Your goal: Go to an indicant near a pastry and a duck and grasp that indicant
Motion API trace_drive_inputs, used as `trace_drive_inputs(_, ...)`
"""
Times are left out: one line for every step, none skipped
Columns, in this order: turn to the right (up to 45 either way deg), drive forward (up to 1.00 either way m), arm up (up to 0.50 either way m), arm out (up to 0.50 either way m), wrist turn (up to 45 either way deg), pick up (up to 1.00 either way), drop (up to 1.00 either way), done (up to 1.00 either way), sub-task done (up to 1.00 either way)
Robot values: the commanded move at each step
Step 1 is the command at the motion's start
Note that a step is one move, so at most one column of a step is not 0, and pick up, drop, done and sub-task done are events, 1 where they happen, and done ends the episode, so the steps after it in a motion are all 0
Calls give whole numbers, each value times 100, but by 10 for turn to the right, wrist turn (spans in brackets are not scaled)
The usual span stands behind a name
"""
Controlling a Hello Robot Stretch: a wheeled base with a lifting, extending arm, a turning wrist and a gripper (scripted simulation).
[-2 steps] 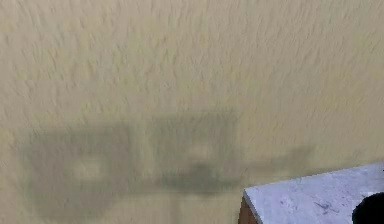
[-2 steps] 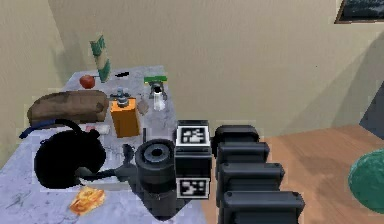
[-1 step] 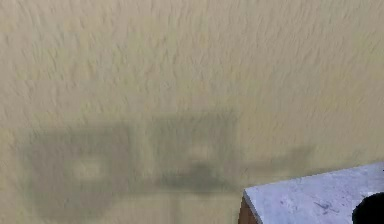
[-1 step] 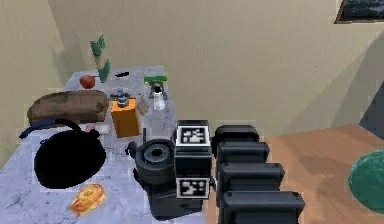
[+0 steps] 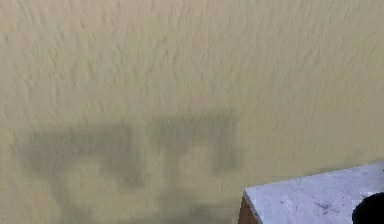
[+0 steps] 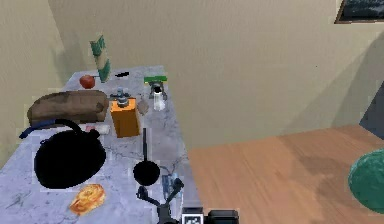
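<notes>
You are at the surface (image 6: 168,128), end effector (image 6: 165,192) right of the near pastry (image 6: 88,198); its hold cannot be told, the grasp seemingly left to do.

Forward view close to wall (image 5: 150,60), arm side view down along table (image 6: 25,185), its corner shared

Home kitchen corner: grey counter (image 6: 168,128) with bread loaf (image 6: 68,106), apple (image 6: 88,80) and pastry (image 6: 87,198), wood floor (image 6: 275,175), cream walls (image 6: 240,70)
</notes>
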Motion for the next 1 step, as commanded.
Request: trace_drive_inputs(0,0,0,0,0,100,0,0,0)
